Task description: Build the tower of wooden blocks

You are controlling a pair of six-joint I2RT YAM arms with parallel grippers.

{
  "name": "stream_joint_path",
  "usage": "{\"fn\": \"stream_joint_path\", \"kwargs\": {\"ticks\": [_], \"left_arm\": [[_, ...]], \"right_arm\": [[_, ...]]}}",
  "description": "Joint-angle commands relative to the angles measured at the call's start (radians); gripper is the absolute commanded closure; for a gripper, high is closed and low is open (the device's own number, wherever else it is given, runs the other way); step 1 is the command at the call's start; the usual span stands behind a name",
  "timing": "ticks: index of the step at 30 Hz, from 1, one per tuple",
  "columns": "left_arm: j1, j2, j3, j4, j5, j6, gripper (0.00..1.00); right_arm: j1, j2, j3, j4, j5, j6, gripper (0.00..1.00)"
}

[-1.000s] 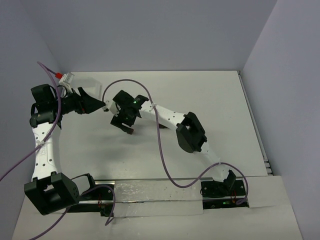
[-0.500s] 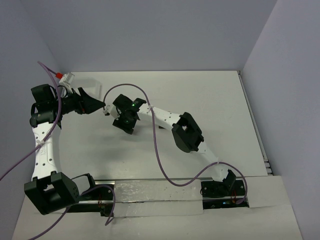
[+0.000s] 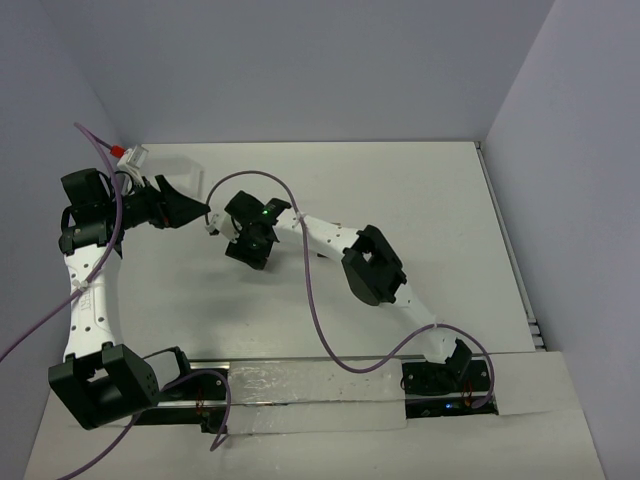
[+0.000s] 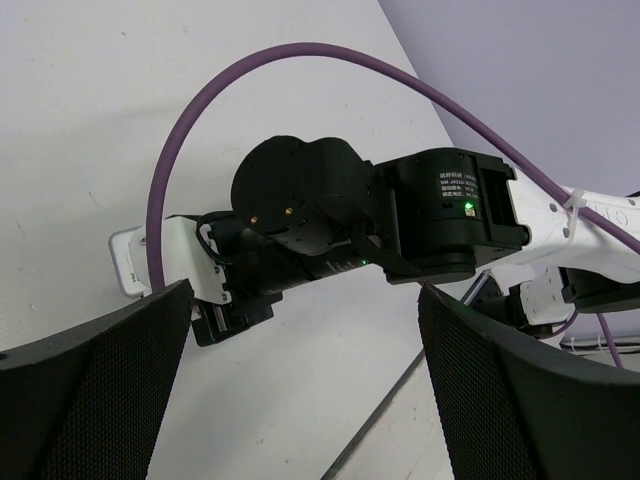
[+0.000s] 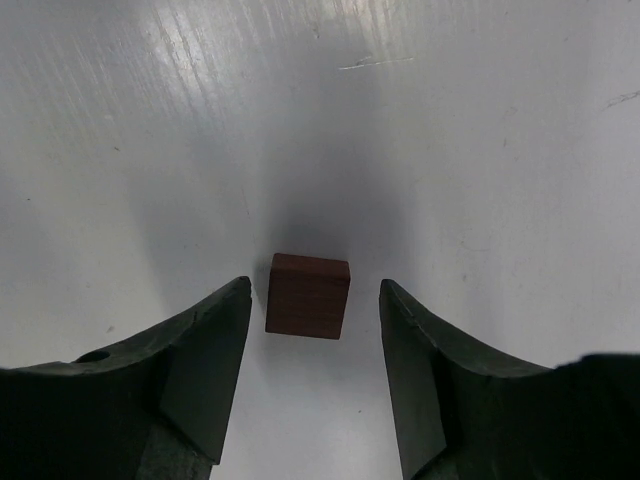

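No legible text anywhere

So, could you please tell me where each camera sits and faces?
Top external: above and behind, looking down on the table; left arm and right arm show.
Left wrist: faces across at the right arm's green-lit wrist; the open left gripper frames it.
Right wrist: looks straight down; the open right gripper straddles a dark brown block.
Shared: top external shows that wrist too.

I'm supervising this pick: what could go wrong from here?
The dark brown block lies off-centre and slightly skewed between the fingers of the open right gripper; one finger may touch first and push or twist it. The open left gripper points at the right arm's wrist close by; lifting could bump them.
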Motion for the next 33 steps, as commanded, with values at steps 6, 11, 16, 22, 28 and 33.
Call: {"fn": "stream_joint_path", "kwargs": {"ticks": [6, 11, 16, 22, 28, 33], "left_arm": [[0.009, 0.000, 0.005, 0.012, 0.024, 0.026, 0.01], [0.009, -0.002, 0.006, 0.010, 0.024, 0.029, 0.01], [0.010, 0.000, 0.006, 0.012, 0.019, 0.030, 0.01], [0.009, -0.002, 0.002, 0.011, 0.013, 0.034, 0.01], [0.009, -0.003, 0.000, 0.012, 0.025, 0.035, 0.01], [0.009, -0.002, -0.011, 0.047, 0.037, 0.006, 0.01]], "right_arm": [[0.010, 0.020, 0.016, -0.015, -0.024, 0.007, 0.41], [0.010, 0.022, 0.010, -0.016, -0.025, 0.002, 0.50], [0.010, 0.004, -0.020, -0.012, -0.010, -0.017, 0.63], [-0.013, -0.127, -0.095, -0.020, -0.004, -0.055, 0.80], [-0.078, -0.320, -0.110, -0.116, -0.030, -0.110, 0.87], [-0.159, -0.427, -0.090, -0.228, -0.035, -0.149, 0.88]]}}
